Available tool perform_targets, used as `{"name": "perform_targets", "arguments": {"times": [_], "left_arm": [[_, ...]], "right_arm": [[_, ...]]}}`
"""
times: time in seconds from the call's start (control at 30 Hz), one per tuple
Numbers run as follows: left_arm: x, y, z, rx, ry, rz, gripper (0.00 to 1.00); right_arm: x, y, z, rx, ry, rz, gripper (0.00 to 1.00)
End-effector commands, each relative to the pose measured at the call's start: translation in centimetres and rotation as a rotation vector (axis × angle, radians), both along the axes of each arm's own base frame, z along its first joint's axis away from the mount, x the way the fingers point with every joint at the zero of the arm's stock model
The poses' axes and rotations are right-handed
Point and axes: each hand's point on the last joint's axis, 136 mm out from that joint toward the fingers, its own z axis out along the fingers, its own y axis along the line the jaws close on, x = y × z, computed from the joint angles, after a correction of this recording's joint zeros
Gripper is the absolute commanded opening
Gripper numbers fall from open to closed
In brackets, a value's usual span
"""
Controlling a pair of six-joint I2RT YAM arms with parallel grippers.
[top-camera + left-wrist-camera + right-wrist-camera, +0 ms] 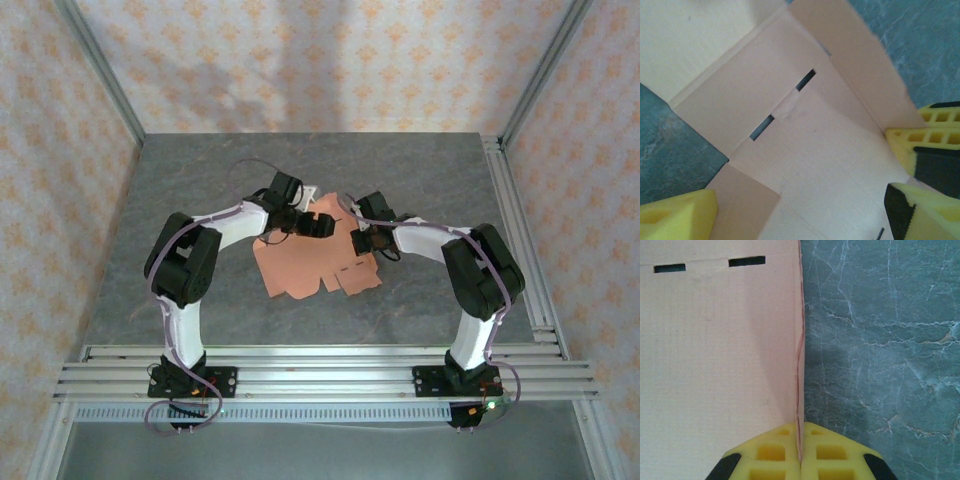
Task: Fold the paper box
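Observation:
The paper box (318, 268) is a flat salmon die-cut sheet lying mid-table between both arms. My left gripper (316, 222) hovers over its far part, and in the left wrist view it (800, 200) stands open, yellow fingers (680, 217) wide apart above a panel with two slots (805, 140). My right gripper (365, 240) is at the sheet's right side. Seen from the right wrist it (800, 445) is shut on the edge of a raised flap (798, 365), with the slotted panel (715, 355) to the left. That gripper's yellow fingers (932, 132) also show pinching the flap.
The grey marbled table top (420, 180) has free room behind and to both sides of the sheet. Aluminium rails run along the front (330, 365) and the right edge (520, 230). Patterned walls close in the cell.

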Motion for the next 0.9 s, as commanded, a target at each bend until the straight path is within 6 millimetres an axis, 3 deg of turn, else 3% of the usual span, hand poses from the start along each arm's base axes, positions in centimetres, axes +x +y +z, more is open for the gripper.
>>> {"name": "perform_targets", "arguments": {"times": [0.0, 0.33, 0.47, 0.6, 0.67, 0.77, 0.87], "left_arm": [[-1.9, 0.1, -2.8, 0.034, 0.093, -0.026, 0.88], [-2.2, 0.4, -4.0, 0.046, 0.115, -0.001, 0.83], [-1.5, 0.5, -1.9, 0.026, 0.058, 0.027, 0.82], [-0.6, 1.0, 1.9, 0.003, -0.054, 0.076, 0.86], [-0.2, 1.5, 3.7, -0.002, -0.109, 0.114, 0.89], [0.4, 2.6, 5.6, -0.004, -0.168, 0.173, 0.93], [0.8, 4.0, 6.3, -0.003, -0.198, 0.245, 0.95]], "right_arm": [[0.8, 0.1, 0.8, -0.014, -0.024, -0.017, 0.0], [0.9, 0.2, 1.1, -0.013, -0.027, -0.019, 0.0], [0.8, 0.1, 1.3, -0.011, -0.03, -0.023, 0.0], [0.9, 0.1, 1.7, -0.012, -0.041, -0.025, 0.01], [0.9, 0.0, 1.7, -0.026, -0.041, -0.019, 0.08], [0.9, -0.1, 1.9, -0.052, -0.05, -0.019, 0.25], [0.9, 0.1, 2.5, -0.032, -0.059, -0.027, 0.39]]}}
